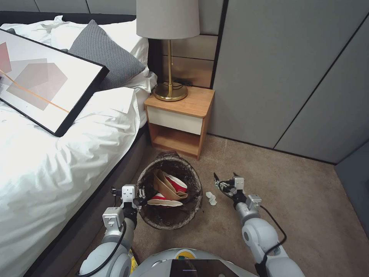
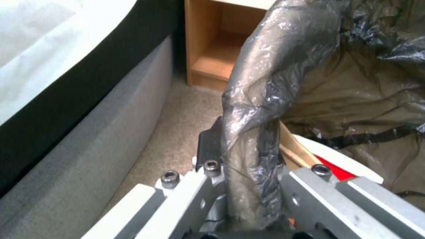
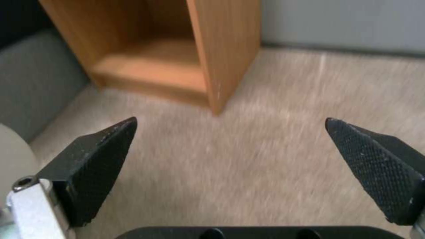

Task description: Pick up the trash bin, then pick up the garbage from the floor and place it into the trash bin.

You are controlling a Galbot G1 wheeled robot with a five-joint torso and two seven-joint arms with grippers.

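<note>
The trash bin [image 1: 169, 192] is showing a dark brown-black liner [image 2: 265, 109] with glossy grey highlights, and the cups [image 1: 175, 186] lying inside it are showing red, white and tan. At three o'clock from the bin, a white tissue [image 1: 210, 198] is standing out on the beige carpet [image 1: 300, 192]. The right gripper [image 3: 230, 146] is showing black fingers [image 3: 97, 159] with a cross-hatched texture, while at twelve o'clock the nightstand [image 1: 180, 119] is showing honey-coloured wood and a cream drawer front.

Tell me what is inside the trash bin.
The trash bin, held at its rim by the left gripper, contains crushed red-and-white paper cups and a tan paper bag on the dark liner. Anything beneath them is covered.
</note>
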